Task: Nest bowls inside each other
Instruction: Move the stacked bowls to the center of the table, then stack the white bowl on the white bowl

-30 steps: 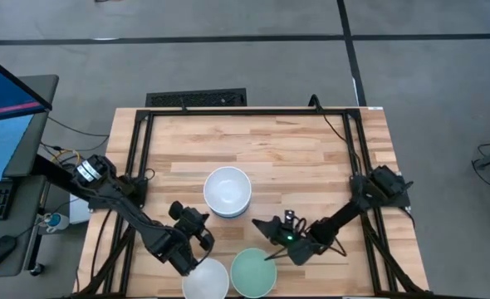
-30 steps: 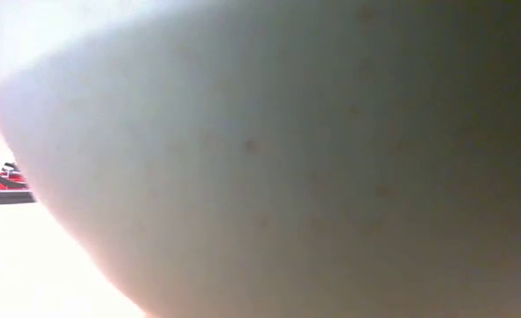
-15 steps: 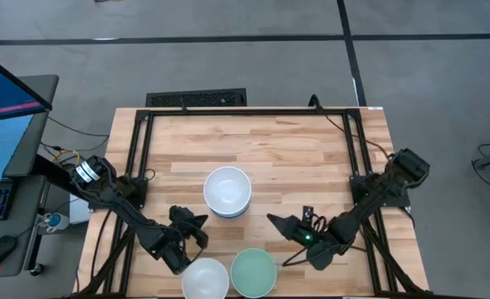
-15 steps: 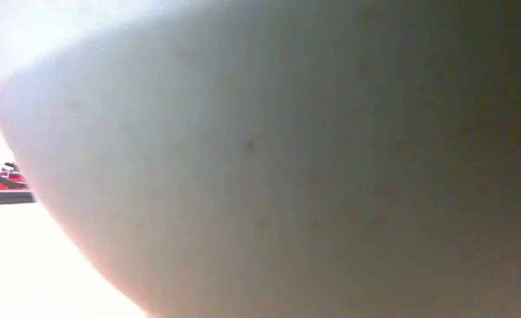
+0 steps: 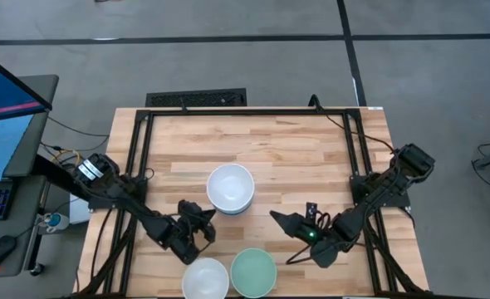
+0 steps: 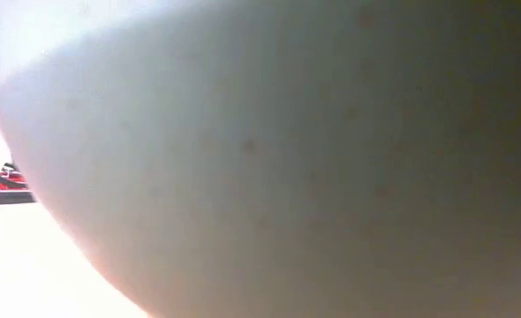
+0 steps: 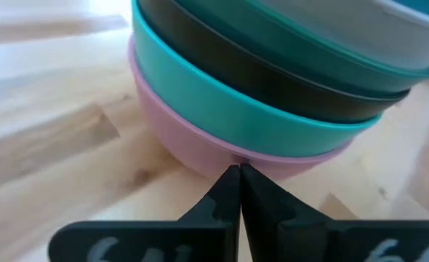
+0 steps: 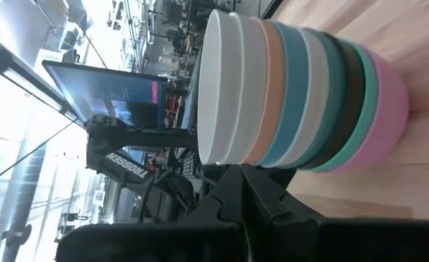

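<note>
A stack of several nested bowls (image 5: pixel 230 186) rests on its pink bottom bowl (image 7: pixel 200 145) at the table's middle, with a white bowl on top. A loose white bowl (image 5: pixel 206 278) and a mint green bowl (image 5: pixel 253 272) stand side by side at the near edge. My left gripper (image 5: pixel 207 215) is shut and low at the stack's near left side, its tips (image 7: pixel 238 175) at the pink bowl's wall. My right gripper (image 5: pixel 275 218) is shut and raised to the near right of the stack (image 8: pixel 302 102), apart from it. My left gripper's shut fingertips come slanting down from the near left to the lower wall of the pink bottom bowl (image 7: pixel 233 161). I cannot tell whether they touch it.
A bowl's pale wall (image 6: pixel 287 177) stands right in front of the low view's camera and fills it. Black frame rails (image 5: pixel 137 158) run along the table's left, right and far sides. Bare wood lies beyond the stack.
My left gripper has left the loose white bowl, gone toward the stack and sunk, rolling a little. My right gripper has risen from beside the mint green bowl and drawn back toward the table's right edge. Both loose bowls have stayed in place.
</note>
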